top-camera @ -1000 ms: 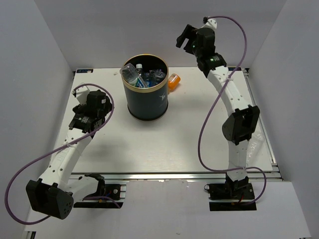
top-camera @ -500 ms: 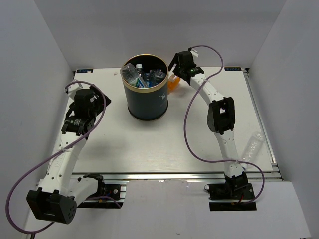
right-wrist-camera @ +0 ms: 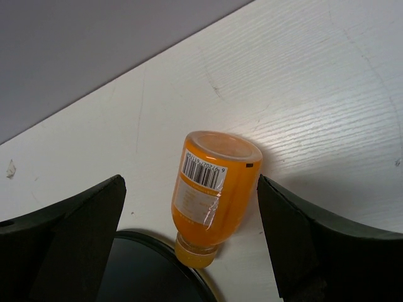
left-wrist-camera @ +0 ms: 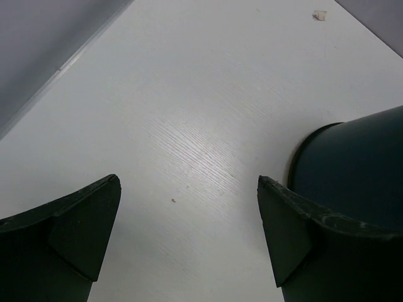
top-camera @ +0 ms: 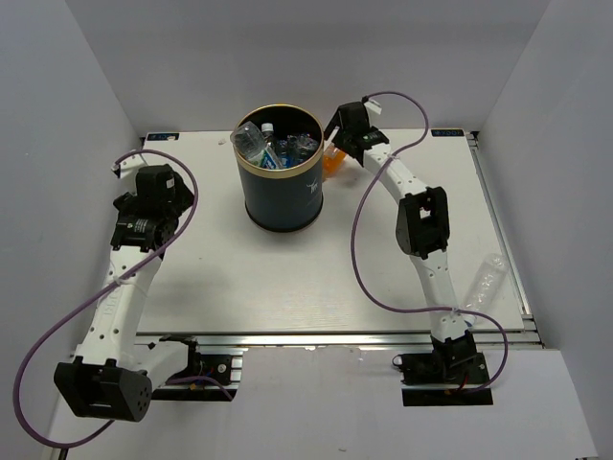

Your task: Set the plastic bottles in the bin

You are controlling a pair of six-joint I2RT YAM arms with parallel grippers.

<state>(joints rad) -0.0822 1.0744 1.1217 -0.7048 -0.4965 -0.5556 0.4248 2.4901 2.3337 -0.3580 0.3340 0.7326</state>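
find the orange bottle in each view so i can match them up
top external: the orange bottle is at upper centre, just right of the bin.
left wrist: not in it; only the bin's wall shows at the right edge.
right wrist: centre of the picture, cap end toward the bin at the bottom.
shared landmark: the bin, visible in all three views.

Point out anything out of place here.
Two bottles are outside the bin: the orange bottle lies tipped, cap end against the bin, and a clear bottle lies at the right edge of the table. A third bottle juts over the bin's rim.
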